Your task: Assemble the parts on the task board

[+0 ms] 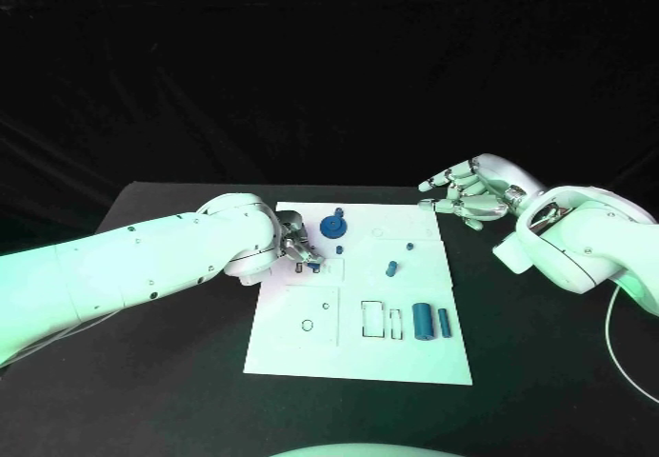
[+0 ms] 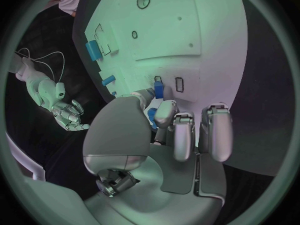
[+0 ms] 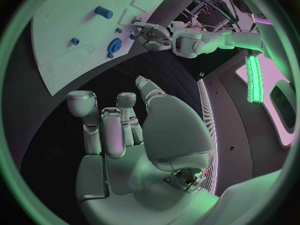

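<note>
The white task board (image 1: pixel 357 354) lies in the middle of the table. My left hand (image 1: pixel 300 249) is low over the board's far left part and pinches a small blue part (image 2: pixel 151 118) between thumb and a finger. Just beyond its fingertips two outlined slots lie empty in the board. A round blue part (image 1: pixel 335 227) stands near the far edge. Two small blue parts (image 1: pixel 393 268) lie mid-board, and two blue blocks (image 1: pixel 432 322) lie at the near right. My right hand (image 1: pixel 474 193) hovers off the board's far right corner, fingers spread, holding nothing.
The black table (image 1: pixel 165 381) surrounds the board, with bare room at its near left and near right. A thin white cable (image 1: pixel 614 333) runs along my right arm at the table's right side. Outlined recesses (image 1: pixel 373 319) mark the board's near half.
</note>
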You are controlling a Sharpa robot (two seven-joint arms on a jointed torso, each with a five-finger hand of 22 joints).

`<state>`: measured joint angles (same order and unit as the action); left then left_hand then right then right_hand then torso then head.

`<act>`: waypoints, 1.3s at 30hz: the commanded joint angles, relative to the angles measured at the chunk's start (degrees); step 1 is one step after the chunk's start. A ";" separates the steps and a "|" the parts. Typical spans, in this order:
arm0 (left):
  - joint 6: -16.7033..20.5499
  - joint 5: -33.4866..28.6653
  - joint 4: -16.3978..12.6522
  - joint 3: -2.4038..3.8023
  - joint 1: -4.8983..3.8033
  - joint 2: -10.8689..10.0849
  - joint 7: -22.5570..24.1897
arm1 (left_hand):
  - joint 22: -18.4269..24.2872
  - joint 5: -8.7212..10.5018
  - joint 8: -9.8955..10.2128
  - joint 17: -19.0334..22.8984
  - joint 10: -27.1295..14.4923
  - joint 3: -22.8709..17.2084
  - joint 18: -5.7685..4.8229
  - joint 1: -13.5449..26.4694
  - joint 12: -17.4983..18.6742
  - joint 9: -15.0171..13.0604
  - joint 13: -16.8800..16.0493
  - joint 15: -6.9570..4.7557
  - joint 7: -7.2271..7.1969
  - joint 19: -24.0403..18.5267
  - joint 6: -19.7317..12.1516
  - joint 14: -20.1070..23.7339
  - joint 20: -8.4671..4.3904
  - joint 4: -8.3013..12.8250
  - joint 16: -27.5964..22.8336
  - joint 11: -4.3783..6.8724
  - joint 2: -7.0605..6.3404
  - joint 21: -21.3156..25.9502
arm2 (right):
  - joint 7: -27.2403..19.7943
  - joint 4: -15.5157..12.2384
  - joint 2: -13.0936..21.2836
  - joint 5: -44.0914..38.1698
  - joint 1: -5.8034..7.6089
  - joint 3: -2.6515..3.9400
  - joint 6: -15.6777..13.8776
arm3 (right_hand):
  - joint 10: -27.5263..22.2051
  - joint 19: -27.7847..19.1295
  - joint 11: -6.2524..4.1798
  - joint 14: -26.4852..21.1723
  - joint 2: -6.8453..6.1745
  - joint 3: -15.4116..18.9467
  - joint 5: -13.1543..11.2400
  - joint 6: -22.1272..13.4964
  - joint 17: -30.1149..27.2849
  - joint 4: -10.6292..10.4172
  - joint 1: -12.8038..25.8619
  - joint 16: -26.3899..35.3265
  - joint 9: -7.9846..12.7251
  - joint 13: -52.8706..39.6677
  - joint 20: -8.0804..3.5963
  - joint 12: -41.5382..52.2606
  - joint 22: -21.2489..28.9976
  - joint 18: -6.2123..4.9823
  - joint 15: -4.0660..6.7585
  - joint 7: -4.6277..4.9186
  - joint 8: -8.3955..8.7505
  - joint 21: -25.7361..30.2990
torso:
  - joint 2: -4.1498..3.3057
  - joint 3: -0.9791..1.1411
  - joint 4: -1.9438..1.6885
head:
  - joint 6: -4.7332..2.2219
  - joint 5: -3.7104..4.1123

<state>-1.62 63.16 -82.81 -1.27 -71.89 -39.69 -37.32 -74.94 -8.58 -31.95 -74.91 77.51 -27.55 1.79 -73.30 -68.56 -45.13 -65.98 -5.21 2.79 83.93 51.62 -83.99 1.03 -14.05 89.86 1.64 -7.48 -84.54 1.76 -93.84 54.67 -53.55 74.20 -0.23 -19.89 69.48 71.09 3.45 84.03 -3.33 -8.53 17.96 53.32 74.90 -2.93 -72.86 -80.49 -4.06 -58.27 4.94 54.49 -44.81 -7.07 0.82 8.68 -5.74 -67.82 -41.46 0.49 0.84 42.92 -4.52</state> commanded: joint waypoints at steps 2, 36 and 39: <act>0.73 2.97 0.05 -0.11 0.63 0.21 0.51 | -8.83 0.04 -0.33 -15.09 0.50 -10.25 -0.05 0.41 -0.23 0.11 -0.09 0.23 -0.19 3.13 0.16 -6.01 0.27 9.98 0.14 0.00 0.05 0.08 | -0.39 0.02 0.04 -0.06 -0.05 -0.01 0.73 | 0.36 -0.10 -0.06 2.93 0.29 0.23 0.38 0.18 0.04 0.03 0.07 0.18 0.04 0.03 -0.13 0.31 0.08 -1.05 0.30 -0.06 -0.24 0.26 | -0.03 0.01 0.09 | 0.04 -0.09; -5.36 1.74 -0.69 -0.13 1.12 -0.66 -0.25 | -8.74 0.80 -1.51 -15.09 0.74 -10.35 -0.01 5.37 -0.26 -1.37 0.04 0.16 -0.64 3.08 1.35 -6.01 0.24 7.40 0.14 0.21 0.88 0.30 | -0.74 0.16 -0.14 0.08 -0.11 -0.05 0.78 | 0.39 -0.17 -0.05 2.91 0.48 0.28 0.43 0.20 -0.08 -0.18 0.24 0.27 0.04 0.09 -0.13 0.34 0.31 -1.08 0.29 -0.06 -0.28 0.39 | -0.06 0.06 0.05 | 0.48 -0.13; -5.96 1.28 -0.08 -0.13 1.10 -0.22 -0.32 | -8.88 2.10 -1.75 -15.09 0.82 -8.50 -0.04 7.75 -0.44 -1.72 -0.09 0.01 -0.84 3.14 1.72 -6.01 0.14 5.69 0.14 0.36 1.14 0.22 | -0.72 0.12 -0.13 0.08 -0.11 -0.05 0.79 | 0.39 -0.17 -0.05 2.91 0.48 0.28 0.43 0.20 -0.08 -0.18 0.24 0.27 0.04 0.09 -0.13 0.34 0.31 -1.08 0.29 -0.06 -0.28 0.39 | -0.03 0.07 0.11 | 0.43 -0.16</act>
<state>-4.15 65.48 -83.48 -0.98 -71.28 -40.17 -36.76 -74.92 -6.81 -33.40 -74.90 77.82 -33.72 1.79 -66.37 -68.57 -46.69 -65.96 -5.21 2.44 83.93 52.35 -83.99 1.03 -10.71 89.86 1.95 -6.61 -84.54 1.54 -93.66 54.58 -53.42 74.14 -0.29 -19.62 69.48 71.09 3.45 84.03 -3.33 -8.54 18.19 53.32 74.90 -2.92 -72.85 -80.49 -4.04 -58.27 4.94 54.49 -44.55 -7.07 0.82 8.68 -5.74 -67.82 -41.52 0.51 0.87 43.35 -4.63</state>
